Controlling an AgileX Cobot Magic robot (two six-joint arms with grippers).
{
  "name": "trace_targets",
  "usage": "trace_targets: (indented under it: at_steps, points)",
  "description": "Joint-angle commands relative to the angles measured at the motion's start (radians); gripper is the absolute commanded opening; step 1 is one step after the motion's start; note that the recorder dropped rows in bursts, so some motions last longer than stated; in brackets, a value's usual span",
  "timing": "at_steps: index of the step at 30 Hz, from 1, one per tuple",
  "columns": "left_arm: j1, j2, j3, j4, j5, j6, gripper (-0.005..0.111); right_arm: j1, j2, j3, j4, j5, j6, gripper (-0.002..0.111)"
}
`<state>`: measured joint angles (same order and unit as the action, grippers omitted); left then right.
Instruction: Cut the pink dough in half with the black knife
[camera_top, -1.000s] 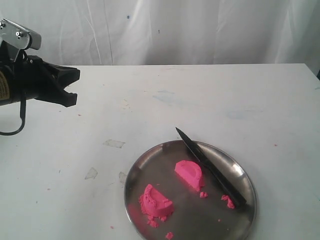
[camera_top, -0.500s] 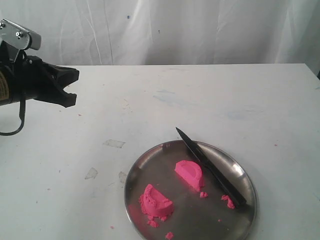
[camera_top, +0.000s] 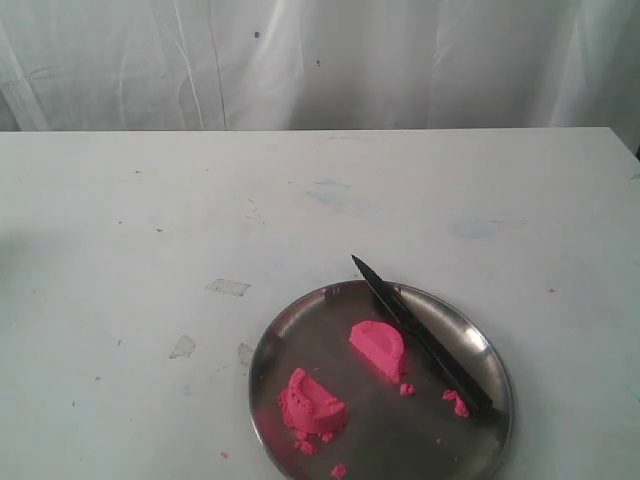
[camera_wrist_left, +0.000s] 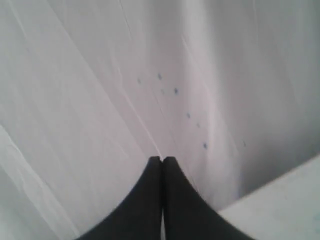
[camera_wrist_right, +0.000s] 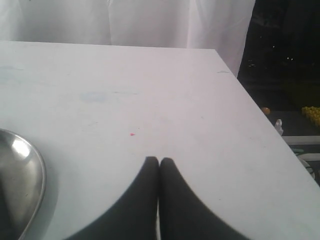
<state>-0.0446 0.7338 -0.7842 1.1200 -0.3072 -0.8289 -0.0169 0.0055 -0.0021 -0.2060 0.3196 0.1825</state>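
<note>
On the steel plate (camera_top: 290, 335), pink dough (camera_top: 378, 347) sits as two separated halves, black knife (camera_top: 420, 337) parked alongside: cut looks complete. Left gripper (camera_wrist_left: 161, 159) and right gripper (camera_wrist_right: 159, 160) jaws together, empty, well clear.

Nothing legible showed anywhere: no lettering, labels, brand marks or numbers could be read in any view.

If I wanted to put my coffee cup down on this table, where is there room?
The table is bare along the curtain side and down the left, save small tape scraps. The near right is crowded: the steel plate holds the pink dough halves and the black knife.
</note>
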Motion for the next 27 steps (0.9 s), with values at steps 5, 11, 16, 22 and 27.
trace_targets:
  at_steps: [5,11,16,22,27]
  points:
    - [0.001,-0.294,0.008,0.003,-0.003,0.019,0.000,-0.002,-0.005,0.002,0.000,-0.006,0.004,0.000]
    - [0.052,-0.509,0.418,-0.443,0.327,0.318,0.000,-0.002,-0.005,0.002,0.000,-0.006,0.004,0.000]
    - [0.082,-0.664,0.782,-0.492,0.283,0.190,0.000,-0.002,-0.005,0.002,0.000,-0.006,0.004,0.000]
    - [0.082,-0.734,0.784,-0.697,0.370,0.368,0.000,-0.002,-0.005,0.002,0.000,-0.006,0.004,0.000]
    - [0.139,-0.734,0.784,-1.056,0.608,0.801,0.000,-0.002,-0.005,0.002,0.000,-0.006,0.004,0.000]
